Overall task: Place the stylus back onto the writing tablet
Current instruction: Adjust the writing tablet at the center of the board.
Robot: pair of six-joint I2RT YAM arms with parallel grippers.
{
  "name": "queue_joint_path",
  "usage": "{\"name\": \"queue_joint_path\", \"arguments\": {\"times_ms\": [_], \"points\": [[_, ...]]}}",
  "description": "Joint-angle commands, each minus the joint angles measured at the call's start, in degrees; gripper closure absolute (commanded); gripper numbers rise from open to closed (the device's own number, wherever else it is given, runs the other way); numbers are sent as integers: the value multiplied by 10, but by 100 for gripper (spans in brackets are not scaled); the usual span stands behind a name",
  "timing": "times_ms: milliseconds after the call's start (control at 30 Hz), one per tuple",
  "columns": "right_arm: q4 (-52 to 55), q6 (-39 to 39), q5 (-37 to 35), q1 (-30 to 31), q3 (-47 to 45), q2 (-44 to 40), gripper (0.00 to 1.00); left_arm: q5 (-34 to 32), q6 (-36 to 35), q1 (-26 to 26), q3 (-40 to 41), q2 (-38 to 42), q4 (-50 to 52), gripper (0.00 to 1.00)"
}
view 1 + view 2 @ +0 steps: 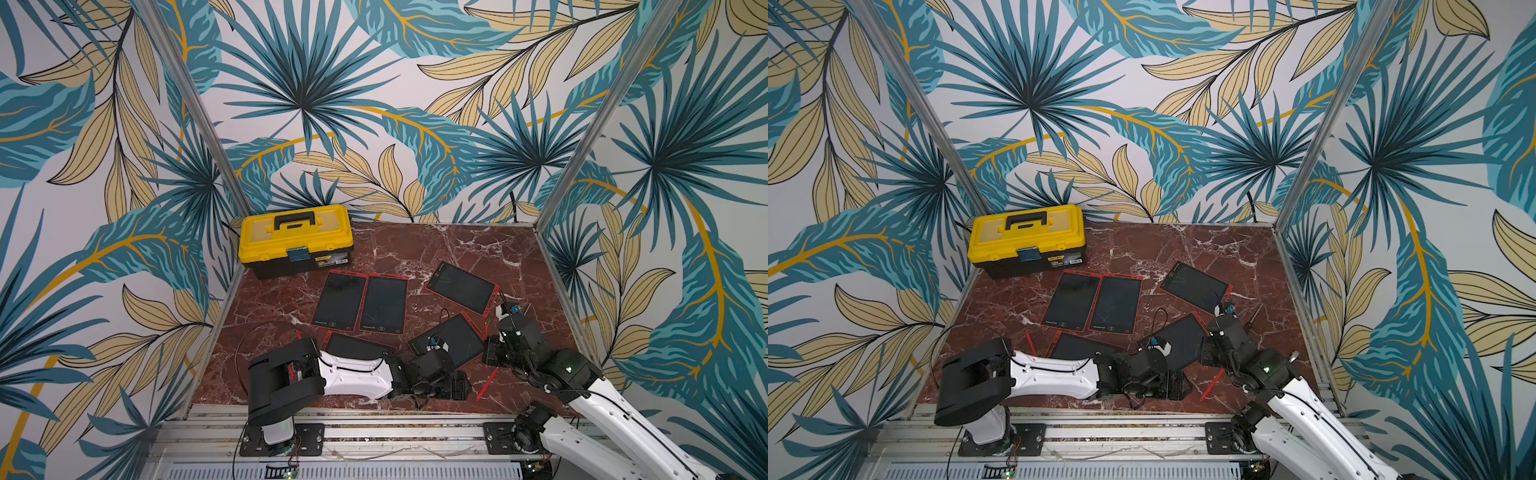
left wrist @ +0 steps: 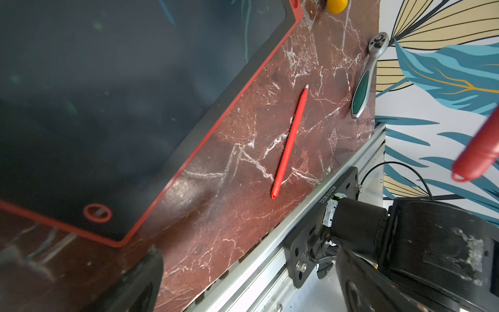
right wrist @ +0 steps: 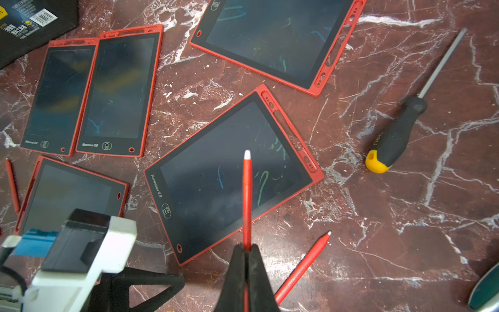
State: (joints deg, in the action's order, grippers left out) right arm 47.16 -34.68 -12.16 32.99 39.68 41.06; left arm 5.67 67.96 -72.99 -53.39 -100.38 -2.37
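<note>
My right gripper (image 3: 247,247) is shut on a red stylus (image 3: 247,194) with a white tip. The stylus points out over a tilted red-framed writing tablet (image 3: 232,175) with faint scribbles. In a top view that tablet (image 1: 453,336) lies at mid-table, with the right gripper (image 1: 492,353) at its right edge. A second red stylus (image 3: 302,267) lies loose on the marble beside the tablet's near corner, also in the left wrist view (image 2: 290,143). My left gripper (image 2: 248,283) is open and empty, low over the table's front edge (image 1: 457,386).
Several more red-framed tablets lie around: two side by side (image 1: 359,303), one far right (image 1: 461,286), one under the left arm (image 1: 357,345). A yellow toolbox (image 1: 297,239) stands back left. A screwdriver (image 3: 399,132), a ratchet (image 2: 367,78) and a third stylus (image 3: 12,183) lie on the marble.
</note>
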Motion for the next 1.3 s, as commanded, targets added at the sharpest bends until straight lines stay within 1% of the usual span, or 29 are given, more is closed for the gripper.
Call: {"name": "queue_joint_path", "arguments": {"times_ms": [0, 200, 433, 600, 1000, 1267], "points": [[-10, 7, -2, 2, -17, 2, 100, 8, 8, -2, 14, -15, -28, 0], [-2, 4, -14, 2, -18, -10, 100, 5, 7, 3, 21, -23, -28, 0], [4, -11, -23, 2, -21, -10, 100, 7, 1, 31, 43, -28, -28, 0], [8, -19, -23, 2, -21, -8, 100, 11, -18, 60, 50, -28, -28, 0], [13, -23, -48, 2, -27, 1, 100, 35, -68, 140, 49, -30, -27, 0], [11, -21, -48, 2, -27, 29, 100, 46, -94, 179, 22, -47, -27, 0]]}}
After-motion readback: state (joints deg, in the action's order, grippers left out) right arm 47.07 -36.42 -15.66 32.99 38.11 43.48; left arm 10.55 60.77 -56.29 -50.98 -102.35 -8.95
